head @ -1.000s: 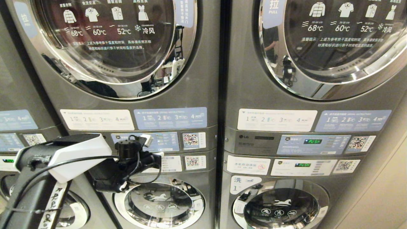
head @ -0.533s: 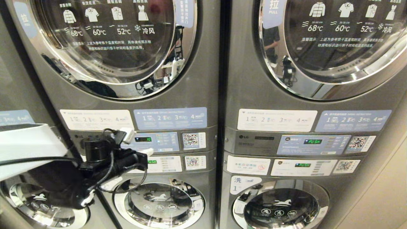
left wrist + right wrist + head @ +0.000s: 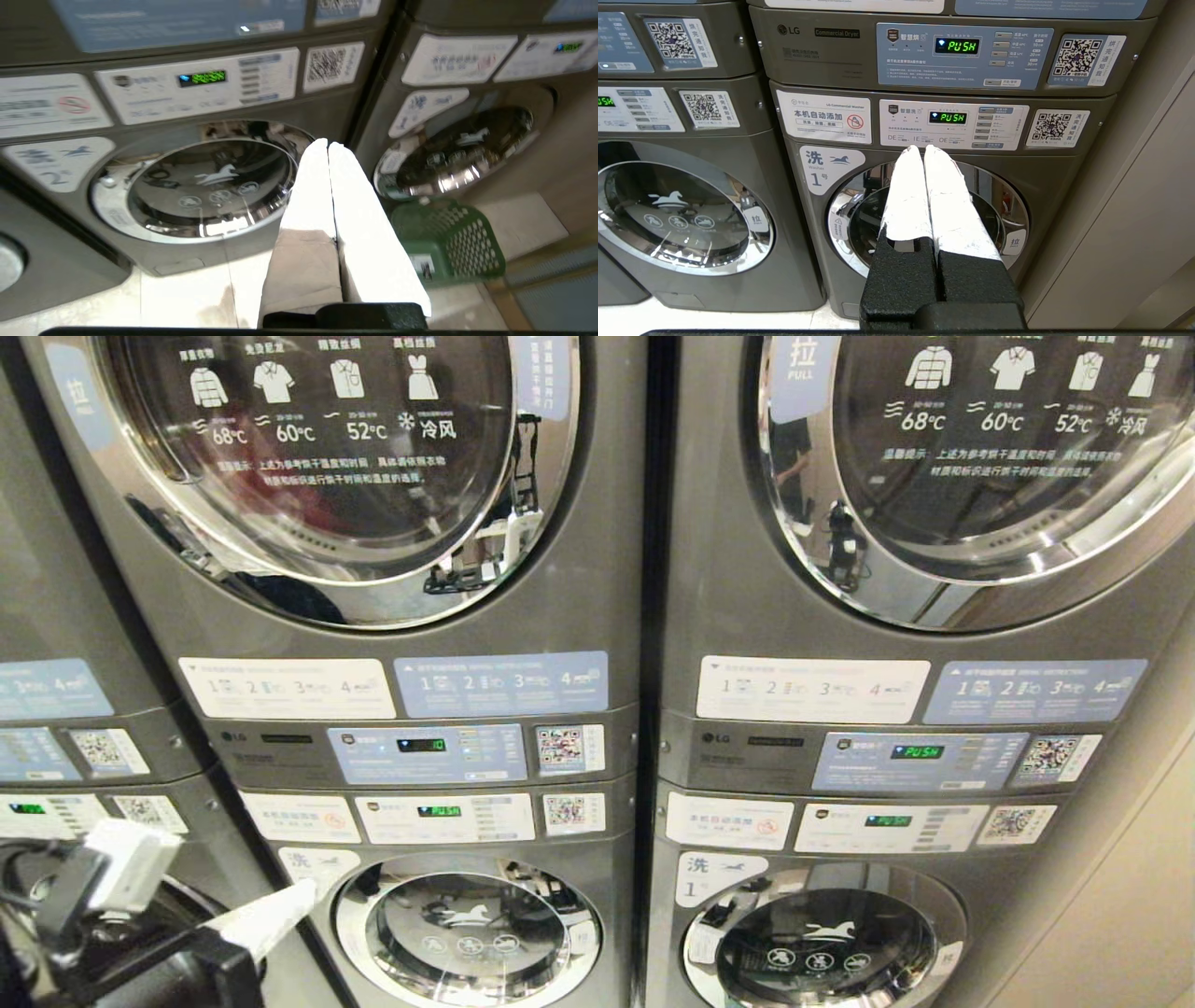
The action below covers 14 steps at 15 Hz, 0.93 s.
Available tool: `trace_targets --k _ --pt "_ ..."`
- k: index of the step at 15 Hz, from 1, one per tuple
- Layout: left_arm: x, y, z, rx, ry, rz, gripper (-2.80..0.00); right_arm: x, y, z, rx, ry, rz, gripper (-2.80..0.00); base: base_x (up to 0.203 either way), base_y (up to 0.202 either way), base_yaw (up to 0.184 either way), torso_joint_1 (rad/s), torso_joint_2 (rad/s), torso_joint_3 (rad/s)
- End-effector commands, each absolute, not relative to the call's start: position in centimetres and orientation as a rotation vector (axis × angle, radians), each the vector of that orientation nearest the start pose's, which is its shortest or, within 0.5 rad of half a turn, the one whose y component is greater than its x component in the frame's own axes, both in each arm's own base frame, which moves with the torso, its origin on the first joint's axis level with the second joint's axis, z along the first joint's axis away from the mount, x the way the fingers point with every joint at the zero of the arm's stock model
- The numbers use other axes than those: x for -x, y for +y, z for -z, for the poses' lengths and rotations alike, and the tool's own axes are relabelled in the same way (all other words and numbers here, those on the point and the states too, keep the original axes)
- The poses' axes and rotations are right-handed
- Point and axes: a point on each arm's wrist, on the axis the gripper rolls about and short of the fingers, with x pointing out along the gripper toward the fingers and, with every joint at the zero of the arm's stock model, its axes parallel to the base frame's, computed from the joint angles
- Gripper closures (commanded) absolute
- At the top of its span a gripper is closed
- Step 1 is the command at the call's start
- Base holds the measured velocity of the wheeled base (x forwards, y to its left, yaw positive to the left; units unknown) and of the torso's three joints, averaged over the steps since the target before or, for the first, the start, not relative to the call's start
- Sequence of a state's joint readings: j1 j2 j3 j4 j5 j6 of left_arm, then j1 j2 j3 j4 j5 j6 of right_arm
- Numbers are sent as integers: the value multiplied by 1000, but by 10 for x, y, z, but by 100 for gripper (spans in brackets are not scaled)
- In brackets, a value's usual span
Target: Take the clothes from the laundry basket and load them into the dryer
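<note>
Two grey dryers fill the head view, their round glass doors, left (image 3: pixel 317 476) and right (image 3: pixel 980 476), both shut. My left gripper (image 3: pixel 299 896) is low at the bottom left corner, its white fingers pressed together and empty; in the left wrist view this gripper (image 3: pixel 328 143) points towards the lower machines. A green laundry basket (image 3: pixel 448 238) stands on the floor before the right-hand washer, apart from the gripper. Its inside is in view and no clothes show. My right gripper (image 3: pixel 923 148) is shut and empty, parked facing washer no. 1.
Under the dryers sit two washers with shut doors, left (image 3: pixel 467 933) and right (image 3: pixel 822 952), and lit control panels (image 3: pixel 915 751) between the stacked units. A beige wall (image 3: pixel 1120 896) bounds the right side. Pale floor tiles (image 3: pixel 187 289) lie before the machines.
My left arm has moved from in front of the left machine's control panels to the bottom left corner, uncovering the panels. The right arm and the doors have not moved.
</note>
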State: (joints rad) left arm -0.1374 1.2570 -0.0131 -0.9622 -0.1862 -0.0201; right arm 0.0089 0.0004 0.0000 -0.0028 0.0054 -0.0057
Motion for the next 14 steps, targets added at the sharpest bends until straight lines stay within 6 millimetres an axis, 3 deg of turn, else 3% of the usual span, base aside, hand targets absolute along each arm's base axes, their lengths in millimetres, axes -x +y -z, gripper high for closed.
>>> trace_targets --k 1,5,8,14 --pt "-77 -14 -126 34 141 271 0 23 0 -75 6 -2 -15 0 0 0 0 0 0 0" --pt "-15 -3 -113 14 -13 154 0 23 0 -75 6 -2 -15 0 0 0 0 0 0 0" --pt "17 -1 -93 -2 -145 92 0 23 0 -76 8 -3 -15 0 0 0 0 0 0 0" --pt "21 0 -80 -107 -105 -3 0 23 0 -76 6 -3 -17 0 0 0 0 0 0 0"
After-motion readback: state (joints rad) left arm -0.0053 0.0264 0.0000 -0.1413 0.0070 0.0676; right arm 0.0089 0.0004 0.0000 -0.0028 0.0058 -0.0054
